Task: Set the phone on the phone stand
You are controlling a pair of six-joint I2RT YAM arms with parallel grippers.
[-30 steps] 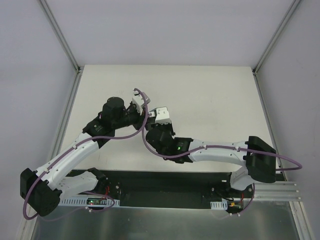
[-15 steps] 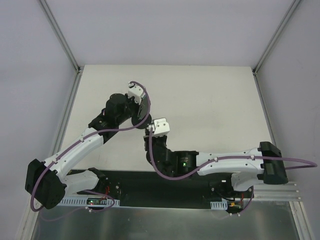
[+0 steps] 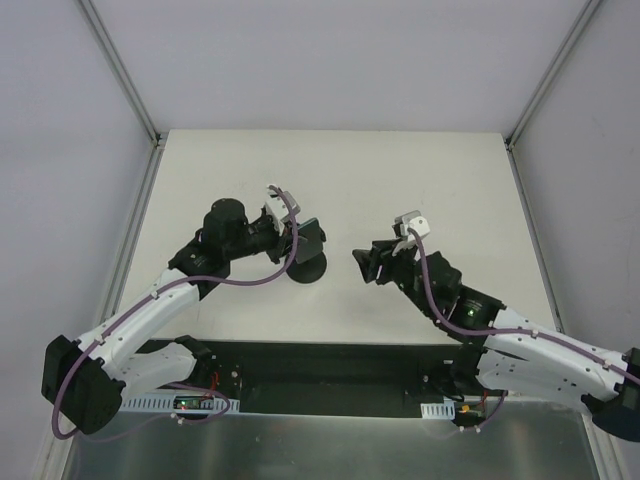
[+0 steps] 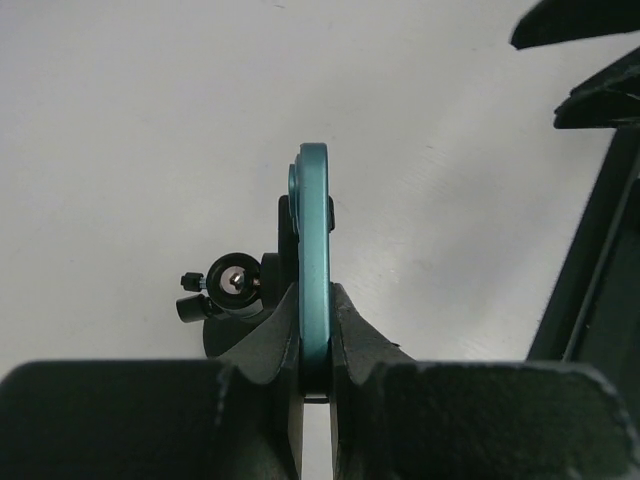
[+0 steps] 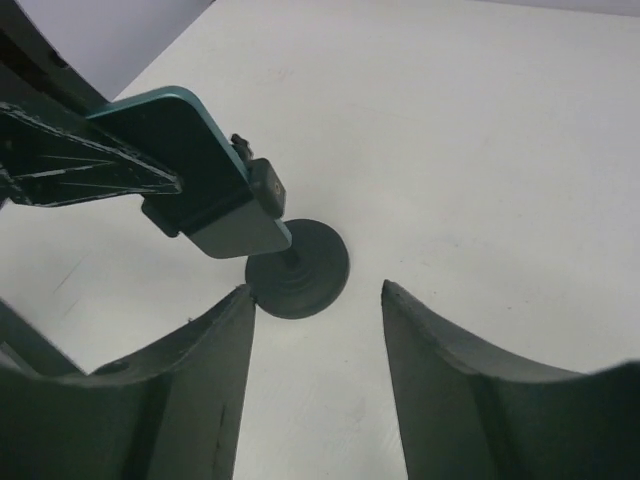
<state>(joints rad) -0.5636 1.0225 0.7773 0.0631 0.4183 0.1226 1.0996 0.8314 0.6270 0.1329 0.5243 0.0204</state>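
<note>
Over the stand (image 5: 298, 270) base: phone (image 4: 314, 250), on edge, pinched in left gripper (image 4: 314, 320), against bracket (image 5: 262, 186). Right gripper (image 3: 375, 262) spread wide, empty, off to stand's right; bare table (image 3: 340, 278) between.

No readable text, label, brand, number or sign anywhere in these views.

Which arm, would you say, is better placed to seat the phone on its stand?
Left: the left claw grips the phone at the phone stand; the right claw is open, empty and apart.
</note>
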